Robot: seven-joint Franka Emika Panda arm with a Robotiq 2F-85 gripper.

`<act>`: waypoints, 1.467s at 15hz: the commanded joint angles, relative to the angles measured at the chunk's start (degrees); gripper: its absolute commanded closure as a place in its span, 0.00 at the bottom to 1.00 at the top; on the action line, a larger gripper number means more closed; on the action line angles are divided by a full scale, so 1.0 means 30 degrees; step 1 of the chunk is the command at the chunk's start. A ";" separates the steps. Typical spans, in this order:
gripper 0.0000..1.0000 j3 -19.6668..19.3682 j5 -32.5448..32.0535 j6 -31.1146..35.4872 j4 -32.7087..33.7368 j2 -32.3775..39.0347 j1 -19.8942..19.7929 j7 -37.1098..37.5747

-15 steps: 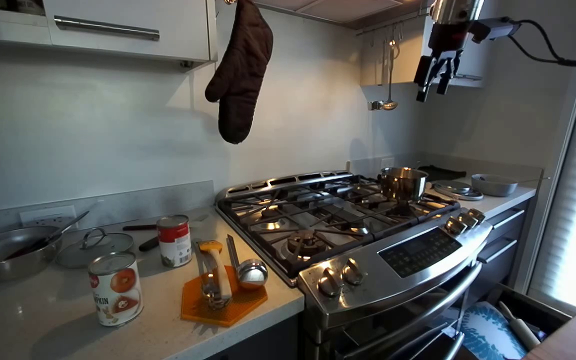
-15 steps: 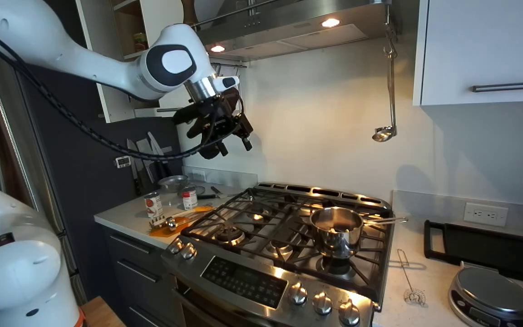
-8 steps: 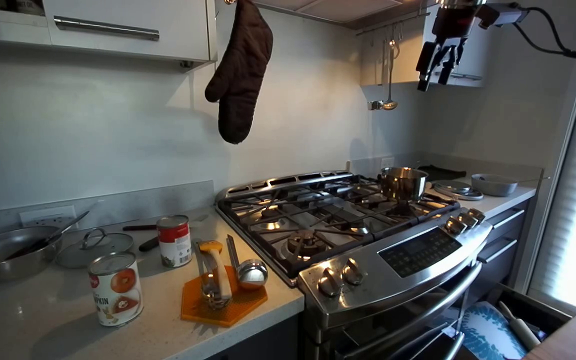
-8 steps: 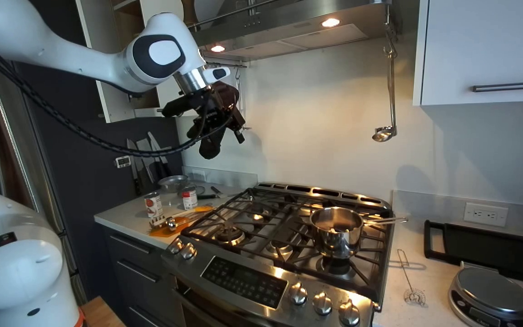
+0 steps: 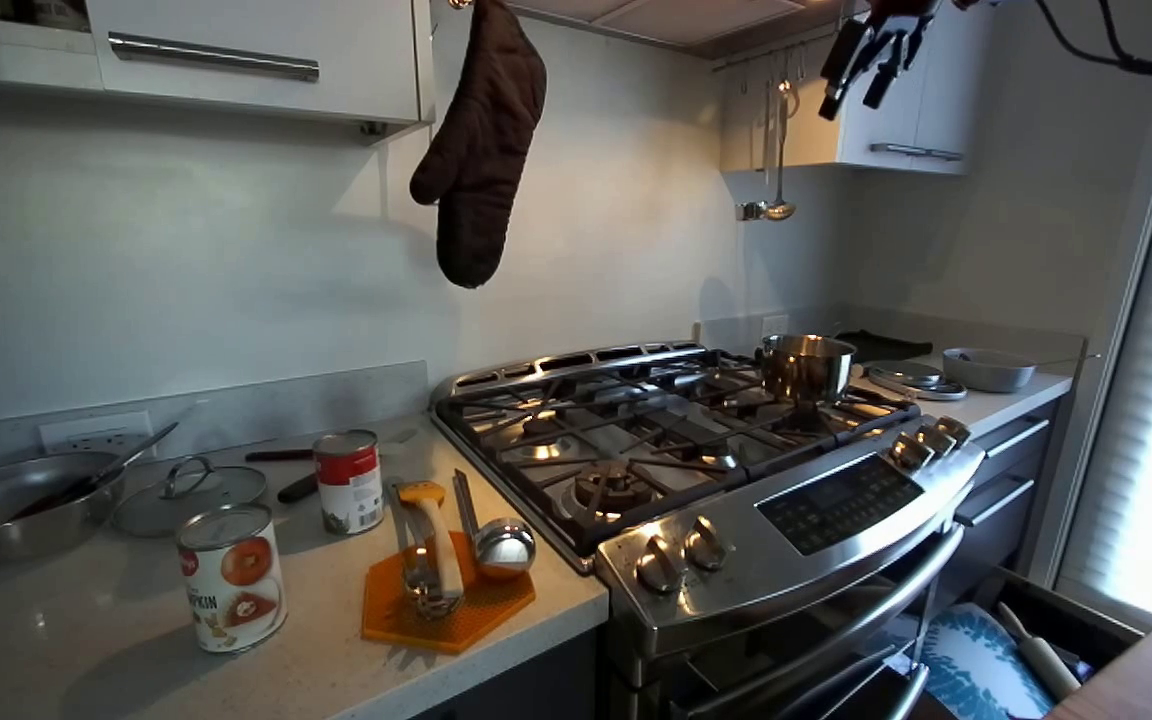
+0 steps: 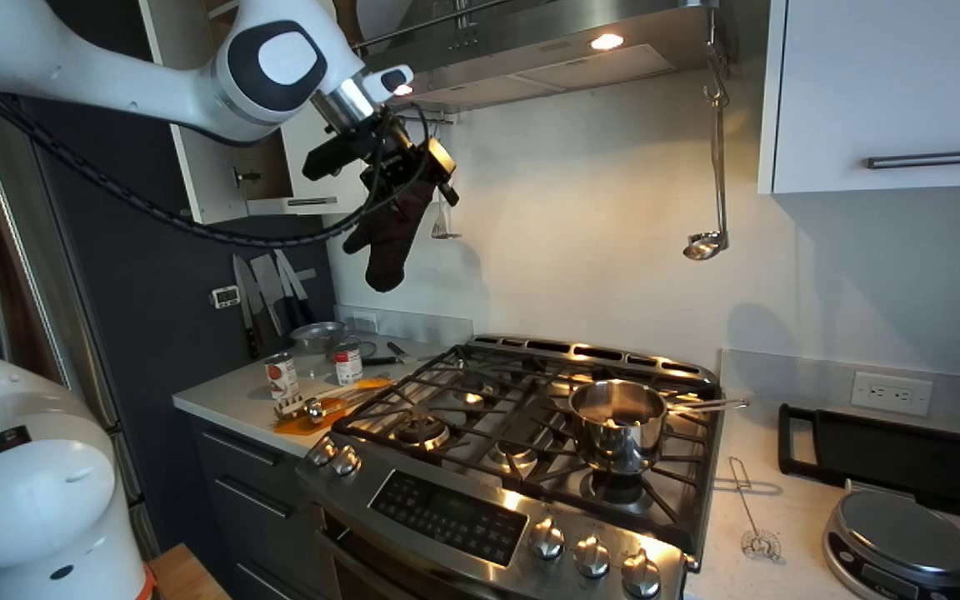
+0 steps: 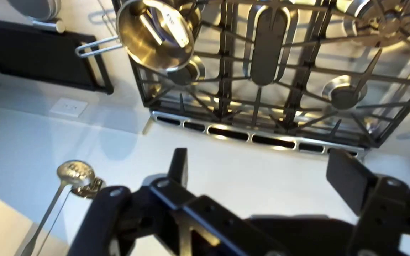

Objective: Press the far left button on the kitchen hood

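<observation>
The kitchen hood shows its grey front band in an exterior view [image 6: 547, 37], and part of its underside in an exterior view [image 5: 676, 18]. A small cluster of buttons [image 6: 463, 37] is on the front band, left of the middle; single buttons are too small to tell apart. My gripper [image 6: 440, 187] is below and left of the hood, apart from it. It also shows at the top of an exterior view [image 5: 852, 100], fingers spread and pointing down. In the wrist view the fingers [image 7: 258, 156] are wide apart with only white wall between them. The hood is out of the wrist view.
A dark oven mitt [image 5: 486, 150] hangs at the hood's left end, partly behind my gripper in an exterior view [image 6: 392, 250]. Ladles [image 6: 717, 167] hang at the right end. A pot [image 6: 617, 425] stands on the stove [image 6: 480, 400]. Wall cabinets [image 6: 888, 92] flank the hood.
My gripper has moved up and tilted somewhat, with its empty fingers spread throughout. The wrist now hides part of the hood's left light. The other things have not moved.
</observation>
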 commanded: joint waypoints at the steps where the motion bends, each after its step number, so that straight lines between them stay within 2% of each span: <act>1: 0.00 -0.0556 0.0247 0.1582 0.0319 -0.1553 0.0206 -0.0391; 2: 0.01 -0.0771 0.0477 0.2236 0.0378 -0.1955 0.0445 -0.0614; 3: 0.25 -0.0810 0.0487 0.3226 0.0303 -0.2407 0.0509 -0.0647; 4: 0.25 -0.0864 0.0518 0.4145 0.0280 -0.2719 0.0566 -0.0684; 5: 0.31 -0.0917 0.0614 0.5046 0.0317 -0.3021 0.0685 -0.0677; 8: 0.56 -0.1194 0.1394 0.7792 0.0671 -0.3118 0.1100 -0.0161; 11: 0.78 -0.2198 0.3090 0.9755 0.1134 -0.2512 0.2882 -0.0641; 14: 0.99 -0.3544 0.4705 1.1429 0.1213 -0.1712 0.5365 -0.1356; 15: 0.84 -0.2449 0.3800 1.0487 0.0995 -0.2387 0.3596 -0.0712; 17: 0.98 -0.3077 0.4294 1.1120 0.1000 -0.1967 0.4698 -0.0965; 21: 1.00 -0.3226 0.4387 1.1299 0.1141 -0.1641 0.4944 -0.0988; 22: 1.00 -0.2980 0.4155 1.2298 0.1124 -0.1325 0.4476 -0.0825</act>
